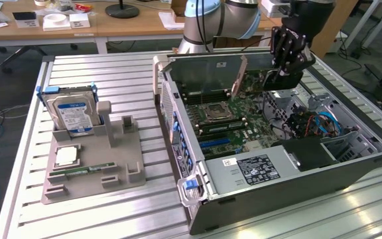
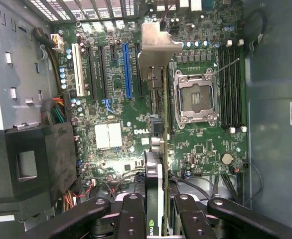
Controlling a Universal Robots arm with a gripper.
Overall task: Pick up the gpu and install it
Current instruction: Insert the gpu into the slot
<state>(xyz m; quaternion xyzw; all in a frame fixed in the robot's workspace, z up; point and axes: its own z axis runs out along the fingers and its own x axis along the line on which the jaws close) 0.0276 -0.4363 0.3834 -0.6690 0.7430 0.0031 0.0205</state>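
My gripper [image 1: 285, 68] hangs over the open computer case [image 1: 277, 191] near its far side, shut on the gpu [image 1: 278, 81]. In the wrist view the gpu [image 2: 156, 124] runs edge-on between the black fingers [image 2: 131, 214], and its silver end bracket [image 2: 158, 47] is at the far end. The card hovers above the motherboard [image 2: 111, 114], between the blue expansion slot [image 2: 127, 69] and the CPU socket [image 2: 196, 97]. I cannot tell whether its lower edge touches a slot.
On the exterior view's left, a grey holder block [image 1: 121, 164] carries a silver hard drive [image 1: 75, 112], a CPU chip [image 1: 66, 155] and a green memory stick [image 1: 85, 171]. Inside the case are memory slots [image 2: 230, 84], cables [image 1: 310, 124] and a black shroud [image 2: 31, 159].
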